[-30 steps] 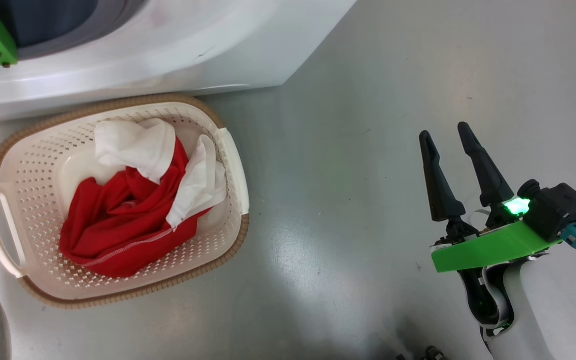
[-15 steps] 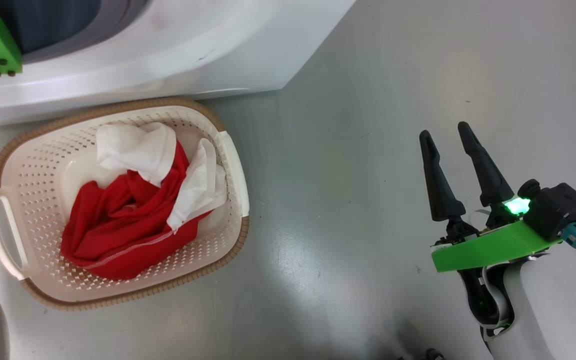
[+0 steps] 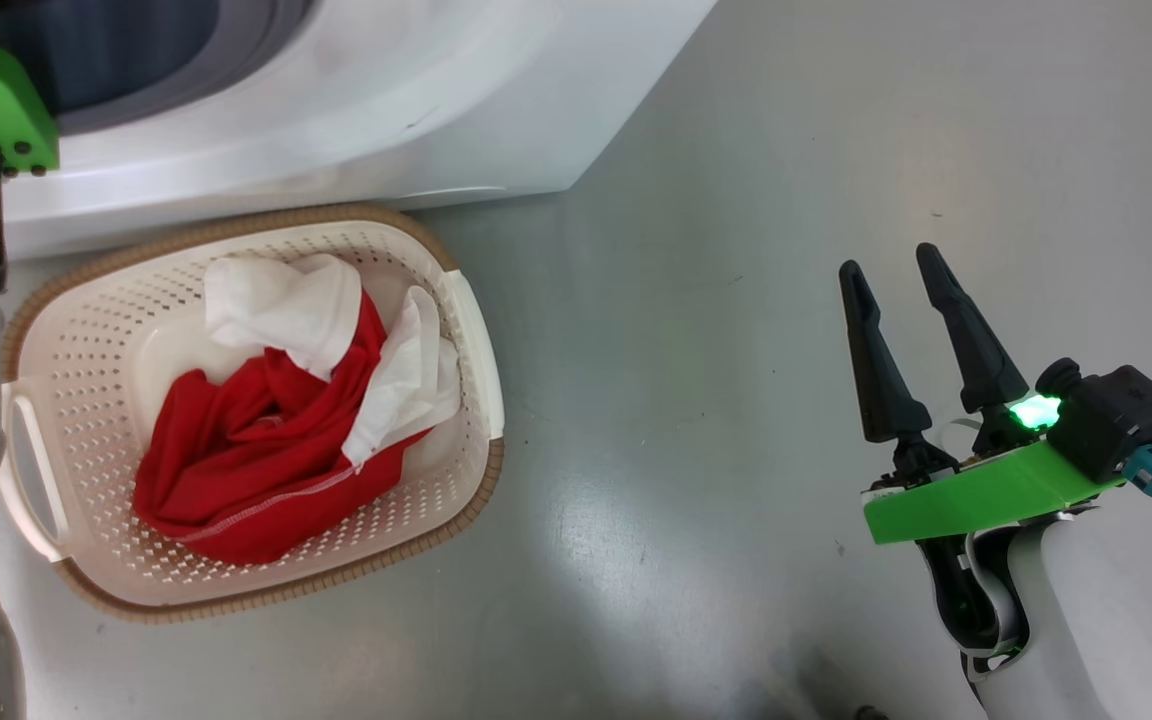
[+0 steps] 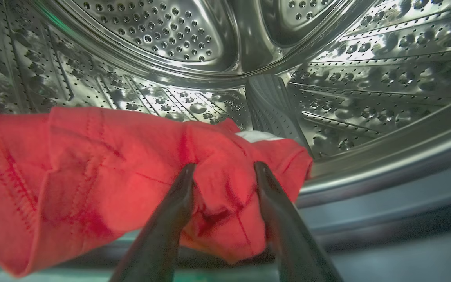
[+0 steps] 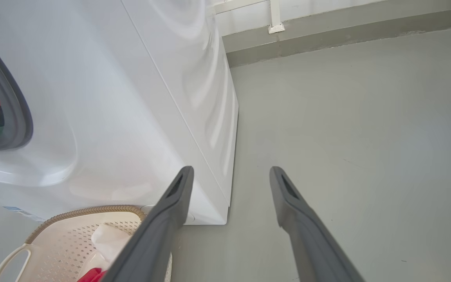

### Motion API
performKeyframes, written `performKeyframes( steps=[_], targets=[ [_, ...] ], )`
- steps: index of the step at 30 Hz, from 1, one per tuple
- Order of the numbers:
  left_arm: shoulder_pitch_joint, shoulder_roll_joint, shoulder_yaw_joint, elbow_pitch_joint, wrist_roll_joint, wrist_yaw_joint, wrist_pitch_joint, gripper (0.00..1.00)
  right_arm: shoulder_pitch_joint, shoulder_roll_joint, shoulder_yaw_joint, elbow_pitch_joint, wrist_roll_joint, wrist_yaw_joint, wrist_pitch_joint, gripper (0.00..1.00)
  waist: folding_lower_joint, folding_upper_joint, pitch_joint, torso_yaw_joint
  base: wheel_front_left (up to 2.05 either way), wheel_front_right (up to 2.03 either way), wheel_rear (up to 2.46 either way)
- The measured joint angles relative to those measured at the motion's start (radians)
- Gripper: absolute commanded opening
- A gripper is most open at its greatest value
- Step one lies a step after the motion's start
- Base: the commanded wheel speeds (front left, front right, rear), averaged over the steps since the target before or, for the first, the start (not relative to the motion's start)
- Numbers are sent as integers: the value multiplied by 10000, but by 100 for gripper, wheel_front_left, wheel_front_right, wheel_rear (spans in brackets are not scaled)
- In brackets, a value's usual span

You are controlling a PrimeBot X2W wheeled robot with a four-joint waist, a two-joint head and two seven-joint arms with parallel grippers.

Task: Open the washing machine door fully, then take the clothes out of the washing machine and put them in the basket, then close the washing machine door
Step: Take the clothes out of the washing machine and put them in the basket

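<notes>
**Left hand in drum, gripping red garment**

Left hand [image 4: 222,172] is inside the steel drum [image 4: 170,35] of the washing machine [image 3: 336,130]. Its fingers [image 4: 166,227] are pinched on a bunched fold of a red garment [image 4: 92,164], with a bit of white fabric [image 4: 257,136] behind. Right hand [image 3: 888,262] is spread open, holding nothing, above the grey floor [image 3: 736,150], well apart from the basket [image 3: 477,330]. Basket is on the floor just in front of the machine, with red-and-white clothes [image 3: 266,450] in it.

Glossy perforated steel drum [image 4: 366,78], red cloth [image 4: 92,164]
</notes>
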Motion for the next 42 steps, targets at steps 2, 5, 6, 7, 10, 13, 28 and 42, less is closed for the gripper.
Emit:
performKeyframes(
  steps=[2,5,6,7,10,13,28,42],
  targets=[
    [34,2,0,-40,-33,0,12,0,0,0,4,4,0,0,0,100,0,0,-44,12,0,0,0],
    [232,2,4,-157,-209,0,12,0,1,0,12,8,0,0,0,100,0,0,-105,19,0,0,0],
    [272,2,8,-222,-255,-2,13,0,1,0,13,8,0,0,0,100,0,0,-126,20,0,0,0],
    [340,2,6,-299,-288,-2,31,0,2,2,17,10,0,0,0,100,0,0,-149,23,0,0,0],
    [451,2,6,-523,-301,-12,56,0,4,0,17,17,0,0,0,100,0,0,-222,37,0,0,0],
    [456,-15,8,-823,-391,-13,56,0,12,0,17,31,0,0,0,100,0,0,-299,58,0,0,0],
    [1416,-336,242,-2606,-708,-165,56,0,58,0,-36,86,-10,0,0,100,0,0,-624,266,0,0,0],
    [3729,-1306,905,-5680,-905,-462,56,0,328,-2,-347,140,-188,0,0,100,0,0,-1049,760,0,0,0]
  ],
)
